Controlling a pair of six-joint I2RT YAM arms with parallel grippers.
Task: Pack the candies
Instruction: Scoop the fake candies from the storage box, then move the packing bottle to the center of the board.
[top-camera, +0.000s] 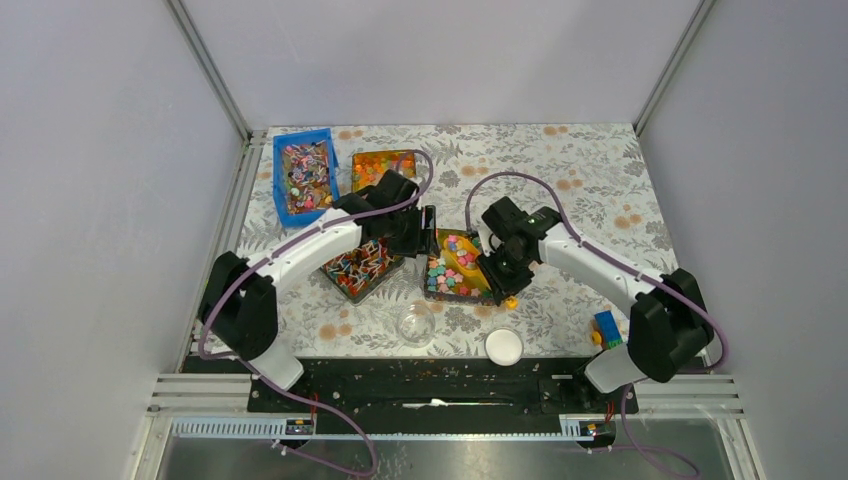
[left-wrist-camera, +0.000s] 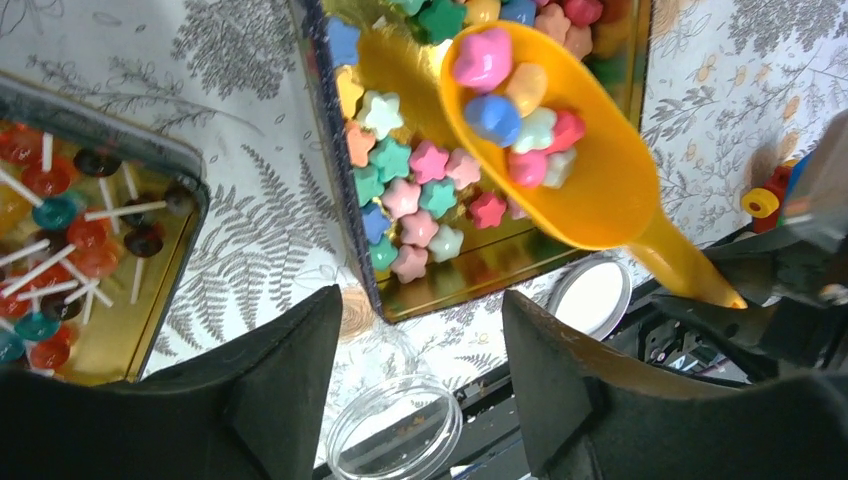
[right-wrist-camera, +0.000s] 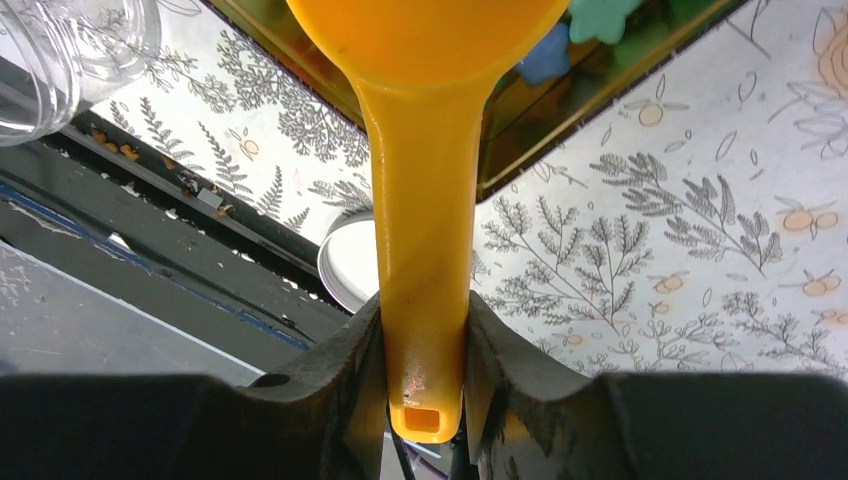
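By the table's near edge stand a clear, round, open jar (top-camera: 416, 325) and its flat white lid (top-camera: 504, 346). Just beyond, the right gripper (right-wrist-camera: 425, 335) is clamped on the smooth handle of a glossy yellow plastic scoop (left-wrist-camera: 590, 170). Its bowl holds a heap of the candies (left-wrist-camera: 510, 110), pastel star-shaped pieces, over the shiny gold-lined rectangular tin (left-wrist-camera: 480, 275) mid-table where the rest lie. The left gripper (left-wrist-camera: 420, 370) hangs over that tin's left wall, jaws parted and empty; the load looks slick and rounded, so the scoop should travel level to the jar and tip slowly.

Right wrist view's top edge cuts off the scoop (right-wrist-camera: 425, 200), jar (right-wrist-camera: 60, 50) and candies (right-wrist-camera: 603, 15).
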